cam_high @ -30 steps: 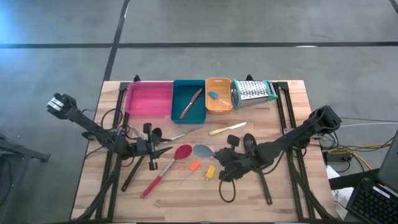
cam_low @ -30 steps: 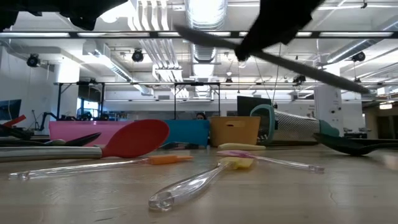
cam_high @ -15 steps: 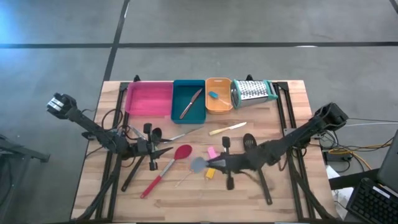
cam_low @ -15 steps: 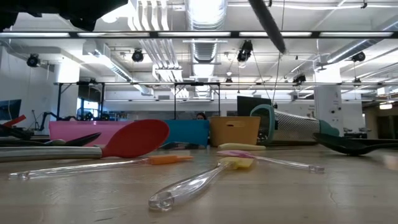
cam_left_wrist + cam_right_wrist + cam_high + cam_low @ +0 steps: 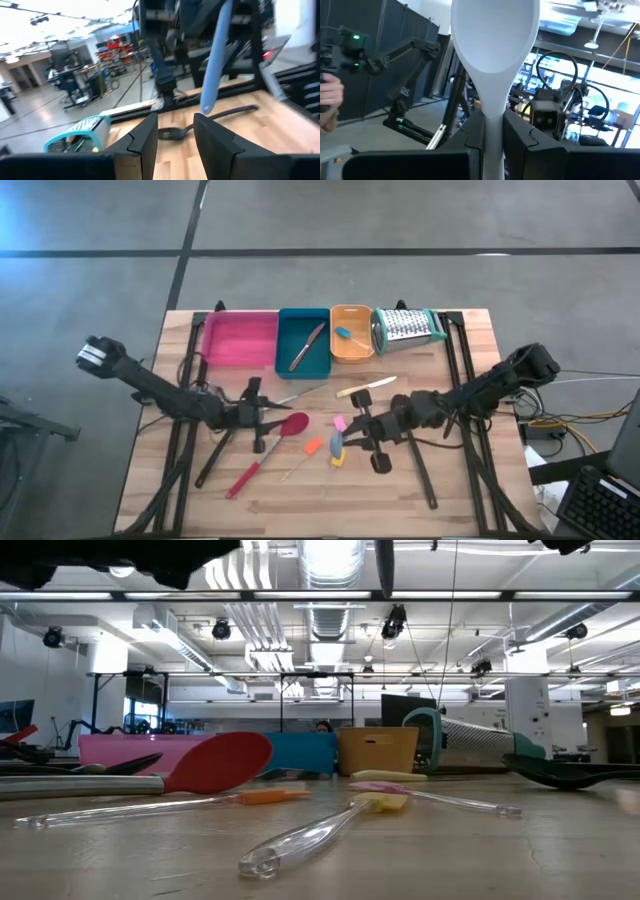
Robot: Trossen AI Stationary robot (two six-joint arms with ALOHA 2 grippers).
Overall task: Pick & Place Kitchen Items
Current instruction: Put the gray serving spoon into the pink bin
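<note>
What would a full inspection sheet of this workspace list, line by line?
Surface: wooden table, utensils scattered.
Job's things: red spoon, yellow-handled knife, orange piece and yellow piece on the table; thin knife in the teal tray.
Clutter: grater beside the orange tray; pink tray.
Grippers: left gripper open, empty; right gripper shut on the grey-blue spatula, raised.
Cables: loose cables by the table's left edge.
Surroundings: concrete floor; a person's hand in the right wrist view.

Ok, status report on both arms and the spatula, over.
Right end effector shut on grey-blue spatula, lifted mid-table. Left end effector open, empty, hovering beside red spoon. Nothing blocking the trays.
</note>
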